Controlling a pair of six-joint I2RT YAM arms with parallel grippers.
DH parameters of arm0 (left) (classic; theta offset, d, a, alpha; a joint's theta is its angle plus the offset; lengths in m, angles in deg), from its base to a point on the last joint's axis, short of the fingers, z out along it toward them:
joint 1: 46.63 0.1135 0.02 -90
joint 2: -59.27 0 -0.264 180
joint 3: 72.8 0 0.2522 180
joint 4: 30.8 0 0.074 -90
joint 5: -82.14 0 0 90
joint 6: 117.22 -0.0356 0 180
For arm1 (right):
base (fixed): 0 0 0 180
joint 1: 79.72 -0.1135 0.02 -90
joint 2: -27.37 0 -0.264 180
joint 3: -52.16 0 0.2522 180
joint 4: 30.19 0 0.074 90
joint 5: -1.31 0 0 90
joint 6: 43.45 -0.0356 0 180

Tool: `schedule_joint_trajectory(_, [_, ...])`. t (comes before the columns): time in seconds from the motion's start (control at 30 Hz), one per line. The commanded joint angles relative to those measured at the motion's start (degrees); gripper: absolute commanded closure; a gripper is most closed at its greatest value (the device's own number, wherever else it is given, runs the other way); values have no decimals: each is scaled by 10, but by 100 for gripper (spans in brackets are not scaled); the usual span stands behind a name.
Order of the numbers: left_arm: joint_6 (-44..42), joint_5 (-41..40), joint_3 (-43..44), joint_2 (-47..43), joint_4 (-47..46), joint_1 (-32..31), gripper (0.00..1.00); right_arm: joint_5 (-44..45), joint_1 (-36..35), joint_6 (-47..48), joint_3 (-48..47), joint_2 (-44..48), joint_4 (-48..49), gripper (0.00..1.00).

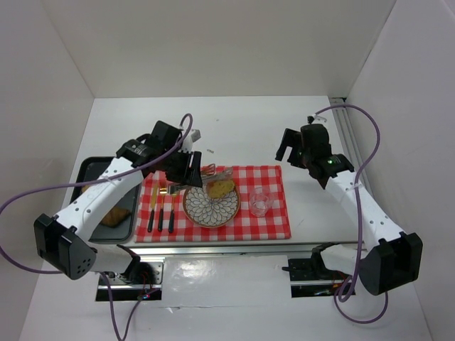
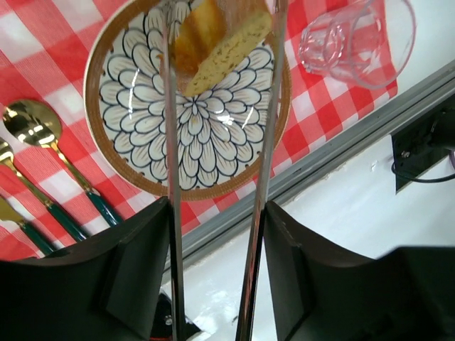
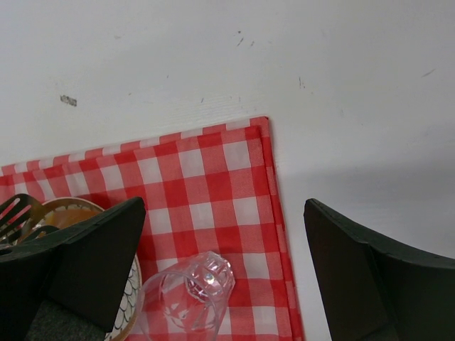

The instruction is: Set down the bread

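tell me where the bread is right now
In the top view the bread is at the far right edge of the patterned plate, between the tips of the tongs in the left gripper; the glass is just to its right.

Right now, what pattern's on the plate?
The plate has a navy-and-white petal pattern with a brown rim; it shows clearest in the left wrist view.
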Motion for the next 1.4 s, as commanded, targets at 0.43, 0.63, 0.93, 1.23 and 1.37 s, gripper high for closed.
schedule_joint_trajectory(0.43, [-37,-28,67,41,4,10,35,-1,3,3,-29,19,8,0])
schedule_joint_trajectory(0.63, [-15,-29,107,71,-22,36,35,-13,3,9,-29,24,16,0])
schedule_joint_trajectory(0.93, [26,-41,160,76,-55,140,36,-7,3,9,-34,11,22,0])
schedule_joint_trajectory(1.23, [74,-195,172,106,-148,238,36,-38,3,3,1,-8,93,0])
schedule_joint_trajectory(1.37, [74,-209,214,171,-186,254,36,-27,3,-7,1,-20,93,0])
